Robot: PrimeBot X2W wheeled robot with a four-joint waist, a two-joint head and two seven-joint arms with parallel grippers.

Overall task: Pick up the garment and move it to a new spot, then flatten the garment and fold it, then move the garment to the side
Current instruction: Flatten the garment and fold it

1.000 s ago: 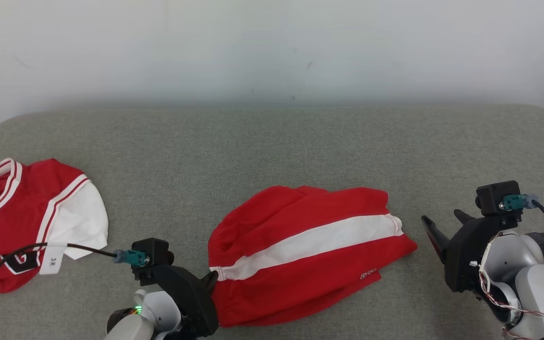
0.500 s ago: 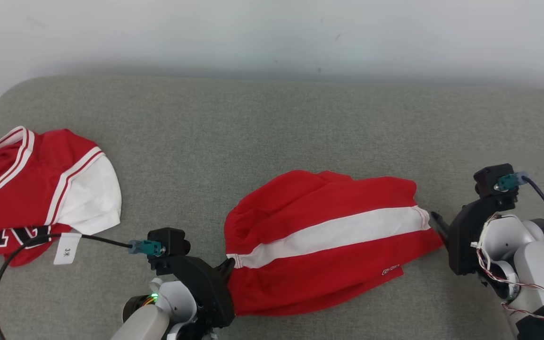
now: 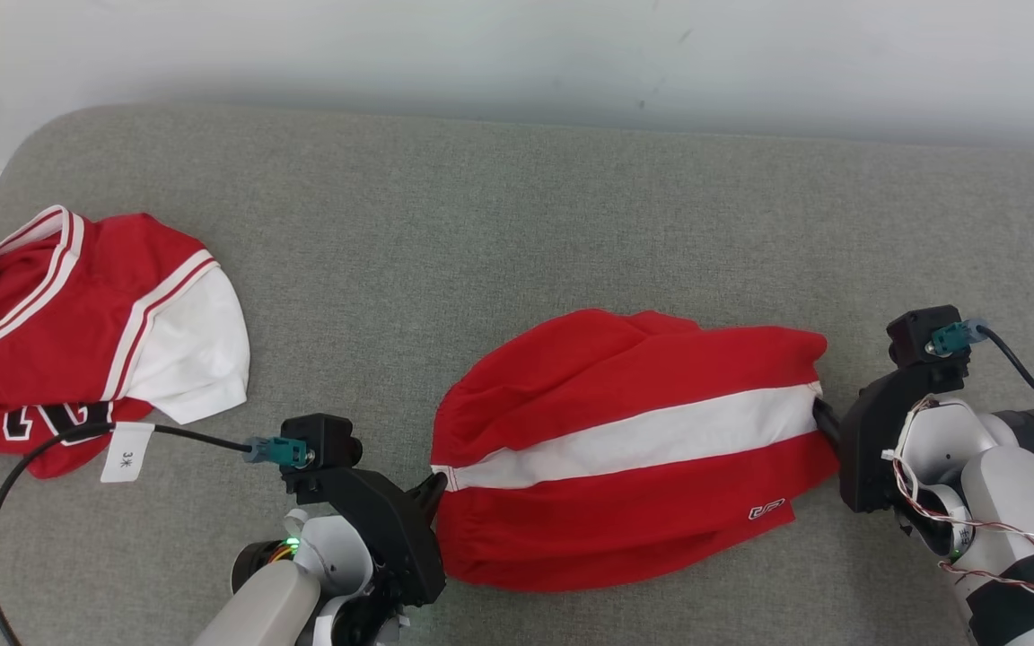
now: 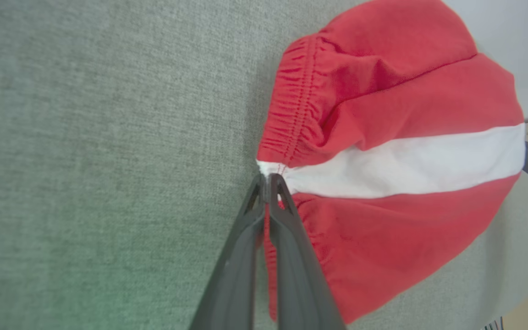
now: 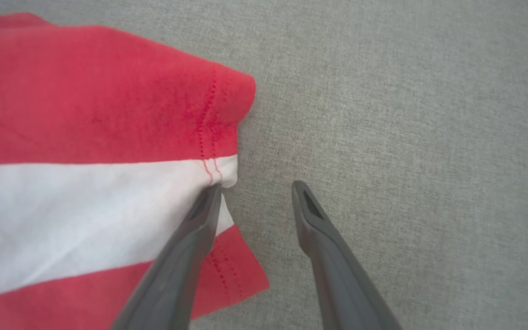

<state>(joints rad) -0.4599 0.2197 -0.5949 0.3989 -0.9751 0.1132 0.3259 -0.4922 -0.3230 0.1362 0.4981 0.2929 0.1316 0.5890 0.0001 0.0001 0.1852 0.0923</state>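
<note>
- Left end effector [image 4: 267,178]: the two dark fingers are pressed together, pinching the gathered elastic waistband of the red shorts with a white side stripe [image 3: 625,449], right where the stripe meets the band.
- Right end effector [image 5: 257,185]: jaws apart, nothing clamped. One finger lies against the stitched leg hem at the white stripe, and the other sits on bare cushion just beside the hem.
- The shorts lie on their side near the front middle of the grey fabric-covered padded seat [image 3: 517,224], spanning the gap between the two end effectors. The waistband points to the robot's left and the leg hem to its right.
- Cloth condition: puffed and rumpled, with the upper red panel humped and creased. It is not flat, and no fold is made.
- Bystander item: a red-and-white jersey with black lettering [image 3: 77,332] is crumpled at the far left of the seat, well apart from the shorts.
- Progress, as a judgement: the shorts look placed at a working spot, so the pick-and-move step is probably done — the frames cannot confirm it.
- Step in hand: likely the start of flattening, with one end secured and the other only approached.
- Left to do — close on the hem, draw the cloth taut and smooth it, fold it, then shift it aside.
</note>
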